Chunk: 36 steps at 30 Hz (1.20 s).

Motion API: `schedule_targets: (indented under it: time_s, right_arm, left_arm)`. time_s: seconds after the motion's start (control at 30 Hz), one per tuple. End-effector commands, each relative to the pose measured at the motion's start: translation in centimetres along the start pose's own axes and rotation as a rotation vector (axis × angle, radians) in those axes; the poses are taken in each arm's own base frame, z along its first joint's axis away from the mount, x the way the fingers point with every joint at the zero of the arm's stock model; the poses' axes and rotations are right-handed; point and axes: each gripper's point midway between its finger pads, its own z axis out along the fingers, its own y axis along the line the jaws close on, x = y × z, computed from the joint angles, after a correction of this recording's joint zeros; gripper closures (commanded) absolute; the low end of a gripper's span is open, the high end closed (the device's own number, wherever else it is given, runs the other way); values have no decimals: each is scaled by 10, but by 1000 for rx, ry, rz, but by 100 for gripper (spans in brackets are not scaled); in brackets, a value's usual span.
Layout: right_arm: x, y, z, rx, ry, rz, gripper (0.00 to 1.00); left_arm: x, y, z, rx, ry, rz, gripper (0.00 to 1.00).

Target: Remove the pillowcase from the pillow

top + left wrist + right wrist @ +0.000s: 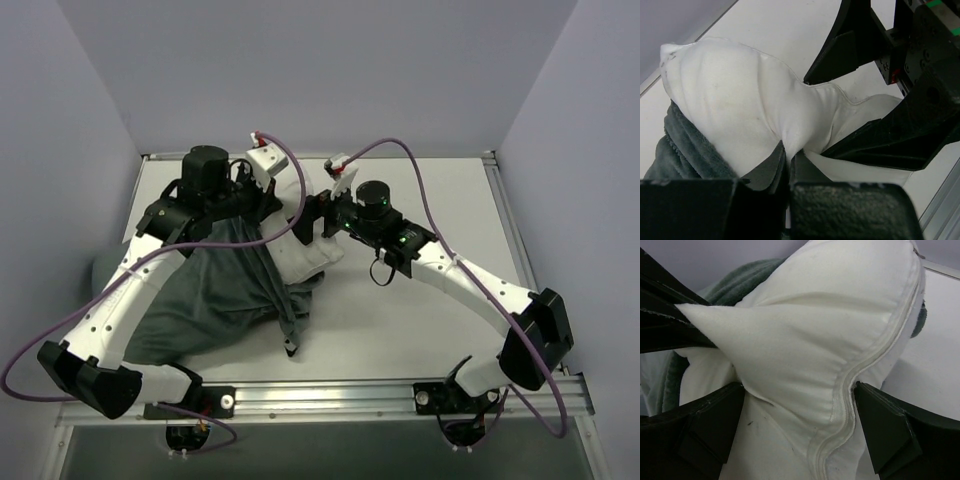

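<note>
The white pillow (305,255) stands partly out of the dark grey pillowcase (215,295), which is bunched round its lower left part. My left gripper (788,152) is shut on a pinched fold of the pillow (740,100), with the grey pillowcase (677,145) just below and left of it. My right gripper (800,415) is open, its fingers (715,415) standing either side of the pillow's zipped edge (805,340). The right-hand finger touches the zip seam. In the top view both grippers, left (280,205) and right (312,222), meet at the pillow's middle.
The white table (420,320) has metal rails along its front and right edges. Grey walls close in the left, back and right sides. Purple cables loop over both arms. The pillowcase spreads toward the front left of the table.
</note>
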Motion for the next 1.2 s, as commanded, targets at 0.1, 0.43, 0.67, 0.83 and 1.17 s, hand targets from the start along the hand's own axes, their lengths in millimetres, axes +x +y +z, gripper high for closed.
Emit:
schedule_targets:
  time_s: [0.1, 0.43, 0.67, 0.83, 1.17]
  right_arm:
    - [-16, 33, -29, -189, -99, 51, 0]
    - [42, 64, -2, -284, -21, 189, 0]
    - [77, 17, 23, 127, 73, 123, 0]
    - [90, 14, 38, 132, 86, 137, 12]
    - [85, -23, 25, 176, -12, 297, 100]
  left_arm:
    - [-28, 13, 2, -63, -126, 87, 98]
    - [-53, 0, -3, -16, -199, 46, 98]
    - [-58, -17, -13, 63, -219, 4, 98]
    - [-67, -30, -21, 126, -241, -26, 98]
    - [-33, 1, -23, -38, -92, -9, 33]
